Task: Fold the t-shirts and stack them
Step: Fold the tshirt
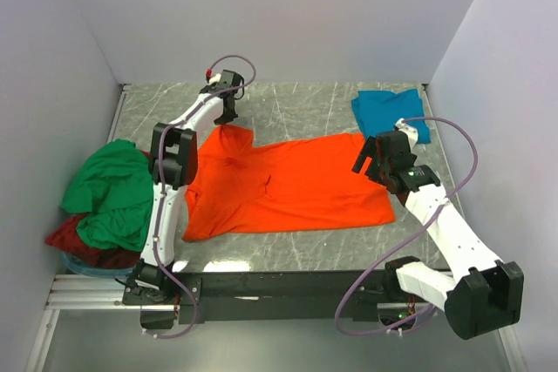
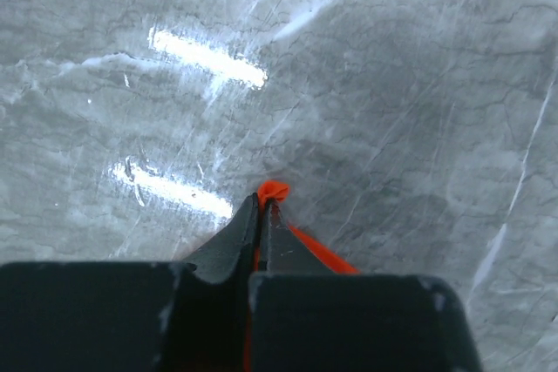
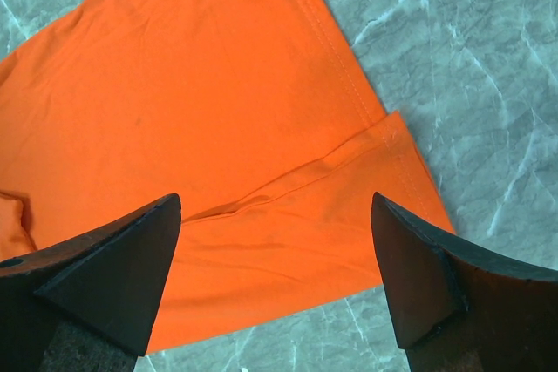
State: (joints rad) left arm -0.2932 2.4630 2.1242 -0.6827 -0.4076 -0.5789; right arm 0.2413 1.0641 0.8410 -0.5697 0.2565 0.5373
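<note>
An orange t-shirt (image 1: 288, 185) lies spread flat across the middle of the marble table (image 1: 323, 102). My left gripper (image 1: 228, 118) is at its far left corner, shut on a small pinch of orange cloth (image 2: 273, 189) that pokes out past the fingertips (image 2: 248, 215). My right gripper (image 1: 370, 161) hovers open over the shirt's right end. Its two dark fingers (image 3: 131, 259) straddle a folded hem of orange fabric (image 3: 261, 241) without touching it. A teal t-shirt (image 1: 388, 112) lies folded at the back right. A green t-shirt (image 1: 109, 193) is heaped on a dark red one (image 1: 83, 237) at the left edge.
White walls (image 1: 288, 15) close in the table on the left, back and right. The green and red heap overhangs the table's left edge. A metal rail (image 1: 87, 289) with both arm bases runs along the near edge.
</note>
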